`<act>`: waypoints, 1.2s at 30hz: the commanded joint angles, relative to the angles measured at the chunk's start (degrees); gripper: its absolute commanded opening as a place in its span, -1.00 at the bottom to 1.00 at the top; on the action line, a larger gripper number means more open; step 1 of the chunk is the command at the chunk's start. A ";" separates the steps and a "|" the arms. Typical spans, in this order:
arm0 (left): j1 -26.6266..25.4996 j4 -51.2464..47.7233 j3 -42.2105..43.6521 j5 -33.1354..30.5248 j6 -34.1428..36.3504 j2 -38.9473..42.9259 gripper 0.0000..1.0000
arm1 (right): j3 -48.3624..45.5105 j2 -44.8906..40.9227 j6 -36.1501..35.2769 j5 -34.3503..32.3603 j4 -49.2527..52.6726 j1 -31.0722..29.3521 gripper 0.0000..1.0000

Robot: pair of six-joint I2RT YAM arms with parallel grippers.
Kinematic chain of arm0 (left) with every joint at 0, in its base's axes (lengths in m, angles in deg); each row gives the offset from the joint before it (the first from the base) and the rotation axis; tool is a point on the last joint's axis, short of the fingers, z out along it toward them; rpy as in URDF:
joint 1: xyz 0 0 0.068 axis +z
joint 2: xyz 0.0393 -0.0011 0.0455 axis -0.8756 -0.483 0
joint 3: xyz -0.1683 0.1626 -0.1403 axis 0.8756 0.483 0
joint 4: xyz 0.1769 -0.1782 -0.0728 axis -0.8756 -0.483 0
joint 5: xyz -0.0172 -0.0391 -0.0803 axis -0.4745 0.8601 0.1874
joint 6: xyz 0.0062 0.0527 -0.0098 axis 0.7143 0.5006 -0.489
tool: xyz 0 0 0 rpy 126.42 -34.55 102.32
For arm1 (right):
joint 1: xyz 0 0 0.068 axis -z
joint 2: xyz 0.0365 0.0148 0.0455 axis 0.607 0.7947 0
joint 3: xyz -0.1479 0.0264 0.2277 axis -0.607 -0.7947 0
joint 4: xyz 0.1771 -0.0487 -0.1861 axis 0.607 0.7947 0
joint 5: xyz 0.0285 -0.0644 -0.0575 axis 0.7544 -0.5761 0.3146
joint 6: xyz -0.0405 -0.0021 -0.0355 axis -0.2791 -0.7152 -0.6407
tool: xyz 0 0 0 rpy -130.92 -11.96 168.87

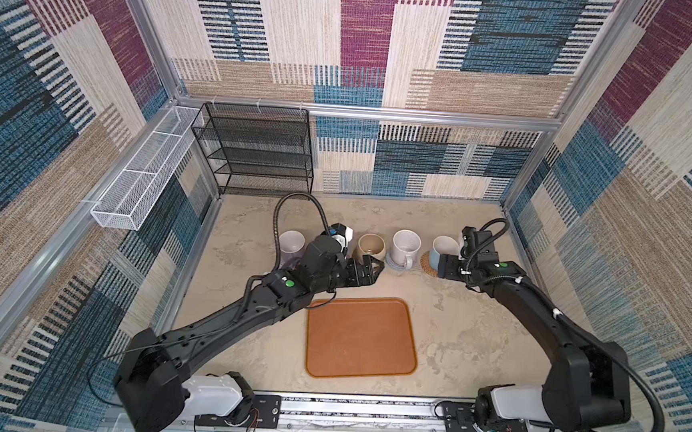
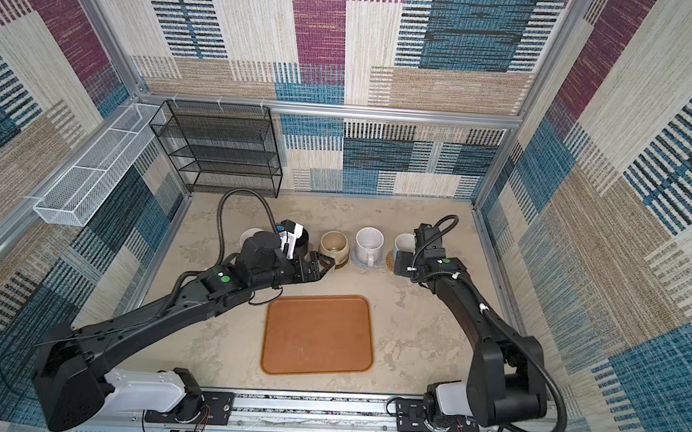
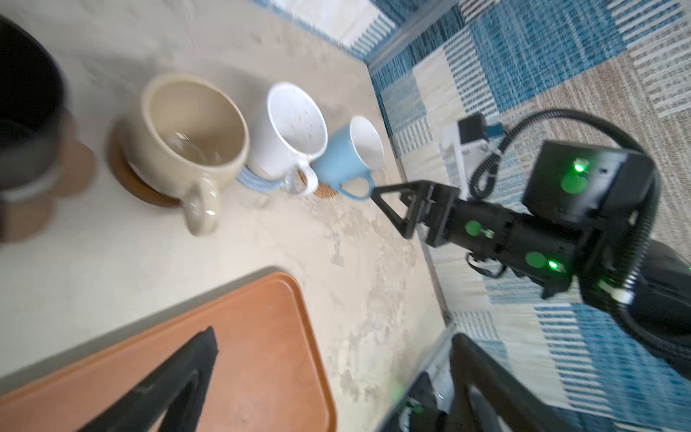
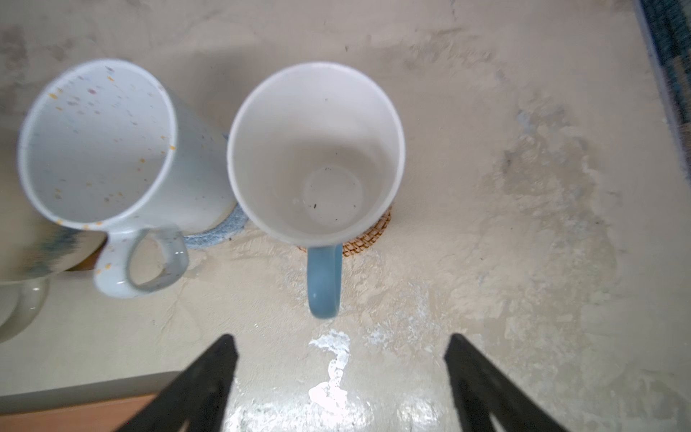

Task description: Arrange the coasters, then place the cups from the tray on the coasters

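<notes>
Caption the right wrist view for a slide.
Open right gripper clear of the blue mug, which stands on the rattan coaster beside the speckled mug.

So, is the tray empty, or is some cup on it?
Empty. In both top views the tray shows only its bare orange-brown surface; the cups stand in a row beyond it.
</notes>
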 commanded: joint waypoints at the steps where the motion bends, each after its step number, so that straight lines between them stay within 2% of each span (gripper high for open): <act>1: 1.02 -8.48 3.29 -16.60 9.95 6.98 1.00 | -4.09 -6.73 1.32 -1.32 -8.65 0.08 0.99; 4: 3.22 -10.77 4.85 -26.61 17.45 12.50 1.00 | -9.87 -10.78 1.54 -6.78 -19.14 0.36 1.00; 6: 6.24 -10.96 5.43 -32.89 22.78 13.39 1.00 | -13.50 -12.51 1.79 -9.03 -27.40 1.28 0.99; 8: 11.26 -9.83 6.20 -33.49 27.74 13.37 1.00 | -18.67 -13.10 0.61 -10.26 -37.97 2.24 1.00; 10: 15.22 -7.33 7.39 -35.05 30.08 13.70 1.00 | -21.84 -12.02 -3.56 -9.65 -45.76 2.78 1.00; 14: 20.77 9.13 16.20 -36.73 40.58 13.18 0.97 | -24.64 -7.96 -4.85 -8.89 -54.45 6.09 0.99; 17: 24.60 16.91 19.47 -34.20 44.41 11.07 0.97 | -25.39 -4.91 -8.84 -6.55 -57.77 8.42 1.00; 19: 28.38 21.16 21.31 -31.21 45.50 8.30 0.97 | -26.87 -3.94 -8.38 -4.72 -61.05 10.13 1.00; 23: 36.78 29.92 24.51 -22.45 43.31 0.85 0.97 | -34.81 -3.21 -8.39 -1.21 -77.32 11.59 0.99; 32: 39.77 41.83 29.01 -16.72 43.95 -9.04 0.96 | -38.91 6.58 -9.80 4.48 -90.79 11.80 0.99; 36: 41.18 53.54 32.30 -12.87 43.48 -14.79 0.96 | -40.53 9.72 -10.55 5.67 -96.67 11.80 0.99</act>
